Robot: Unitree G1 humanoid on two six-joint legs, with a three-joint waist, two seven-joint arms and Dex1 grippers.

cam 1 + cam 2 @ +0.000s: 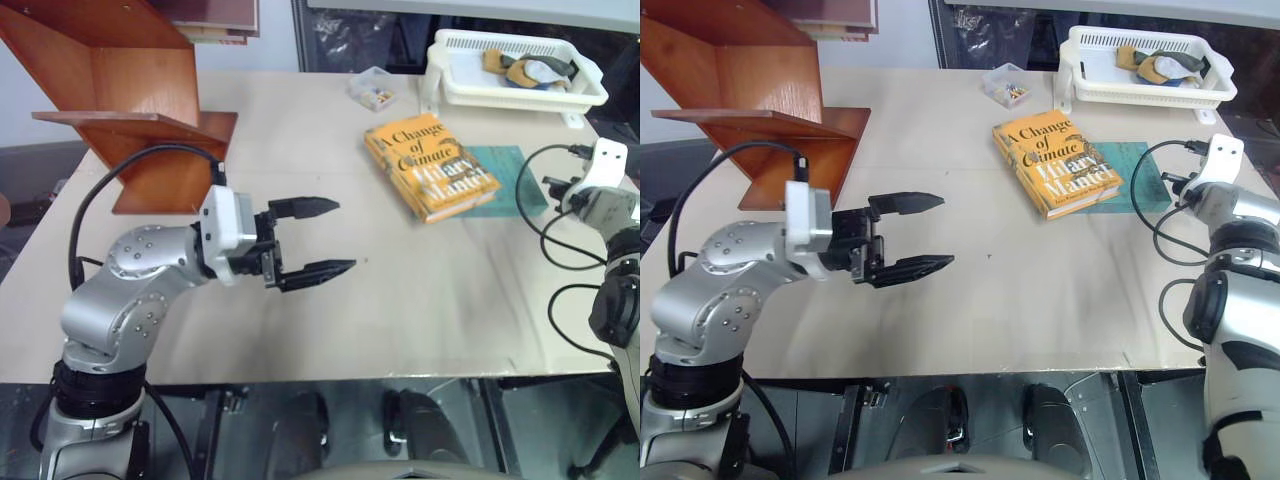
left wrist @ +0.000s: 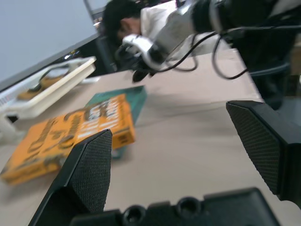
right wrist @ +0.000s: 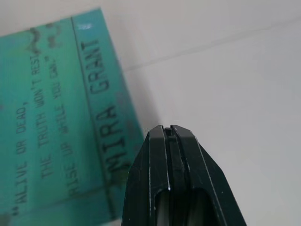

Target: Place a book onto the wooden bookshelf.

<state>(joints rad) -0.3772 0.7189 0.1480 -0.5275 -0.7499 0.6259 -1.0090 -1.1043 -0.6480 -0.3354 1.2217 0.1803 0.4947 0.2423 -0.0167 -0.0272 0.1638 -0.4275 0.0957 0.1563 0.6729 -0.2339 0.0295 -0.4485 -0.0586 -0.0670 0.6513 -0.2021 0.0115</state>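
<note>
The orange-yellow book [image 1: 430,165] lies flat on the table's right half, resting partly on a thin teal book [image 1: 508,178]. The wooden bookshelf [image 1: 130,100] stands at the table's far left corner. My left gripper [image 1: 345,236] hovers open and empty over the table's near left, pointing right toward the book [image 2: 70,132], well short of it. My right gripper [image 3: 168,128] is shut with nothing in it, its tip low beside the teal book's [image 3: 56,108] right edge. It also appears across the table in the left wrist view as the right gripper [image 2: 138,74].
A white plastic basket [image 1: 515,95] with small items stands at the far right corner, with a small clear box [image 1: 372,90] to its left. Black cables loop off my right wrist. A person [image 2: 146,19] is beyond the table's right side.
</note>
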